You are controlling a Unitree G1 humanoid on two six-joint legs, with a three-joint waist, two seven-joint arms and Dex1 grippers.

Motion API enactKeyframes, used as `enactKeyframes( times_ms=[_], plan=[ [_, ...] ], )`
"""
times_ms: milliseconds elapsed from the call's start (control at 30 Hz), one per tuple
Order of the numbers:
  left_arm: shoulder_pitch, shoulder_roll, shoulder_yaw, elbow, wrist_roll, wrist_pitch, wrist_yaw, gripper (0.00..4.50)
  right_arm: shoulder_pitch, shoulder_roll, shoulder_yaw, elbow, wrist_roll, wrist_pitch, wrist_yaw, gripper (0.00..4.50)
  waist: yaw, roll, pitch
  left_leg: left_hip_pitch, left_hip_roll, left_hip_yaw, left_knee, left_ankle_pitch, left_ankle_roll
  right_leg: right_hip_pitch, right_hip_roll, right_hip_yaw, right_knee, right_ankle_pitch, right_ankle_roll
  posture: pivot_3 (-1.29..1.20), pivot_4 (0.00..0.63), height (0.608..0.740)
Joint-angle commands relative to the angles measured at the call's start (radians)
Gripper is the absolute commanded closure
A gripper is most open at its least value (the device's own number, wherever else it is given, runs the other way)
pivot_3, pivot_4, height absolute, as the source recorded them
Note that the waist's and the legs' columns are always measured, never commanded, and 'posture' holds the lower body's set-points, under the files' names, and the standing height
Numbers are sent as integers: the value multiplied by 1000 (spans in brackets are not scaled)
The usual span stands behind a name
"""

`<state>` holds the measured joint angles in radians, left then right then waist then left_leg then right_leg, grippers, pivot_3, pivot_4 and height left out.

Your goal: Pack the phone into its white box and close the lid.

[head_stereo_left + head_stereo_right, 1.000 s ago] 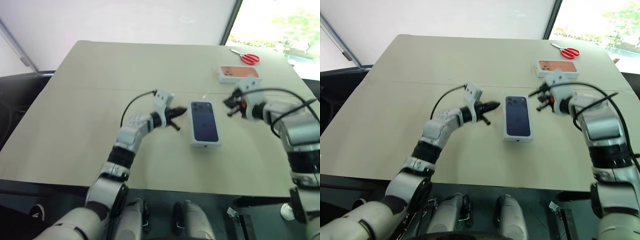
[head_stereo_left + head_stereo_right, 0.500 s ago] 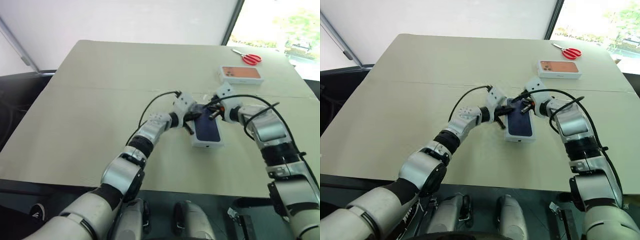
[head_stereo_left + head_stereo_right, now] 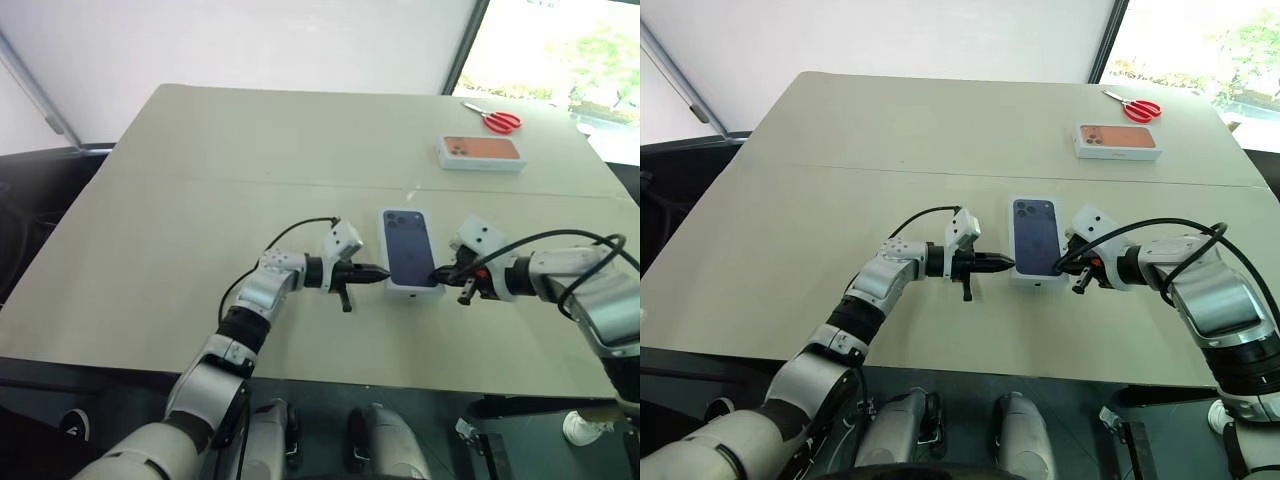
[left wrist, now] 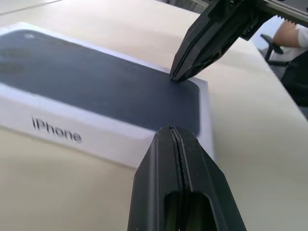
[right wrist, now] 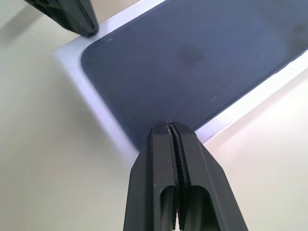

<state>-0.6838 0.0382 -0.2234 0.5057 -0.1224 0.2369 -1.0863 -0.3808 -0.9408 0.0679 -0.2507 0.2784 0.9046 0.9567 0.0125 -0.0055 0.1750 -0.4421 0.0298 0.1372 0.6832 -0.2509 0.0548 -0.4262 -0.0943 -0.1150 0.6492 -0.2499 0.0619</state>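
The lid (image 3: 409, 248), white with a dark blue phone picture on top, lies flat on the tan table (image 3: 180, 230), covering the white box. "iPhone" is printed on its side wall (image 4: 57, 130). The phone is hidden. My left gripper (image 3: 383, 272) is shut, lying level, its tip just off the lid's near left corner. My right gripper (image 3: 436, 272) is also shut, its tip at the near right corner, seemingly touching the lid's top edge (image 4: 175, 76). In the right wrist view the shut fingers (image 5: 168, 144) point at the lid's edge.
A white box with an orange phone picture (image 3: 481, 151) lies at the far right of the table, with red scissors (image 3: 495, 119) beyond it. A person sits past the table's edge (image 4: 288, 36).
Both grippers, still shut, came together over the lid's far half, then drew back and down to its near corners. The lid has stayed in place.
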Motion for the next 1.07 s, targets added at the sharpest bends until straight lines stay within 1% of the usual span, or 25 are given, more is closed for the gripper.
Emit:
enactKeyframes(
  times_ms=[33,100,133,167,200,233,267,300,333,367,467,500,533,600,700,733,767,833,933,1067],
  plan=[
    [-4,16,44,-81,-43,61,55,4246,-16,39,-25,16,-28,-85,-63,4472,-1,0,0,0,0,0,0,0,0,0,0,0,0,0,0,0,150,738],
    [-7,51,87,-123,-65,84,84,3681,-38,99,-78,53,3,-141,-91,4500,-5,0,0,-1,0,0,0,0,0,-1,0,0,0,0,0,0,150,738],
    [-10,73,121,-149,-88,101,99,3231,-56,114,-97,71,38,-108,-79,4500,-9,0,1,-1,0,0,0,0,0,-1,1,0,0,0,0,0,150,738],
    [-15,100,148,-177,-104,133,116,2682,-67,122,-112,83,55,-92,-77,4500,-10,1,1,-1,0,0,0,0,-1,-1,1,0,1,0,0,0,150,738],
    [-16,129,168,-205,-117,155,123,2236,-74,121,-115,90,55,-88,-79,4500,-10,1,1,-1,0,0,-1,1,-1,-2,1,0,1,0,0,0,150,738],
    [-12,161,182,-233,-126,160,120,1741,-74,125,-118,100,59,-112,-73,3988,-10,1,1,-1,0,0,-1,1,-2,-2,1,0,1,0,0,0,150,738],
    [-6,192,193,-259,-135,167,113,1291,-69,120,-109,110,39,-165,-69,3726,-10,1,1,-1,0,0,-1,2,-3,-2,1,0,1,0,0,0,150,738],
    [7,235,207,-285,-141,164,102,823,-79,125,-105,132,33,-180,-72,3277,-10,1,1,-1,0,0,-1,3,-5,-1,1,0,1,0,0,0,150,738],
    [15,265,215,-302,-146,164,96,307,-86,129,-103,150,30,-188,-75,2690,-10,1,1,-1,0,0,0,3,-5,-1,1,0,1,0,0,0,150,738],
    [28,308,233,-313,-149,157,87,0,-94,136,-103,168,24,-224,-78,2311,-8,1,1,-1,0,1,0,3,-5,-1,1,0,1,0,0,0,150,738],
    [71,415,278,-328,-169,145,60,0,-118,144,-106,203,18,-284,-78,681,-9,1,1,-1,-1,1,-1,3,-5,-1,1,0,1,0,0,0,150,738],
    [88,442,292,-339,-182,152,53,0,-118,143,-110,210,21,-305,-68,233,-8,1,1,-1,-1,1,-1,3,-6,-1,1,0,1,0,0,0,150,738],
    [107,466,303,-351,-190,149,45,0,-115,139,-113,218,23,-330,-54,56,-8,1,1,-1,0,1,-1,4,-6,-1,1,0,1,0,0,0,150,738],
    [150,506,327,-378,-204,149,41,0,-113,136,-127,241,33,-378,-31,56,-6,1,1,-1,0,1,0,4,-6,-1,1,0,1,0,0,0,150,738],
    [220,558,356,-426,-225,160,36,0,-90,109,-160,252,55,-473,44,56,-4,1,1,-1,-1,1,0,4,-6,-1,1,0,0,0,0,0,150,738],
    [246,574,368,-444,-232,163,38,0,-80,99,-173,258,83,-456,78,56,-4,1,1,-1,-1,1,0,4,-6,-1,0,0,0,0,1,0,150,738],
    [261,583,373,-457,-237,165,43,0,-73,93,-181,266,102,-441,101,56,-3,1,1,-1,-1,1,0,4,-6,-1,0,0,0,0,1,0,150,738],
    [301,604,381,-477,-237,156,51,0,-50,92,-210,278,106,-501,120,56,-2,1,1,-1,-1,1,-1,4,-6,-1,0,0,0,0,0,0,150,738],
    [353,626,399,-516,-248,172,65,0,-22,79,-254,274,155,-484,162,56,-4,1,1,-1,-1,1,-1,3,-6,-1,0,0,0,0,0,0,150,738],
    [446,654,455,-594,-274,196,109,0,39,50,-303,311,134,-564,186,56,-6,2,1,0,0,1,-1,3,-6,-1,-1,0,0,0,0,0,150,738]
  ],
)
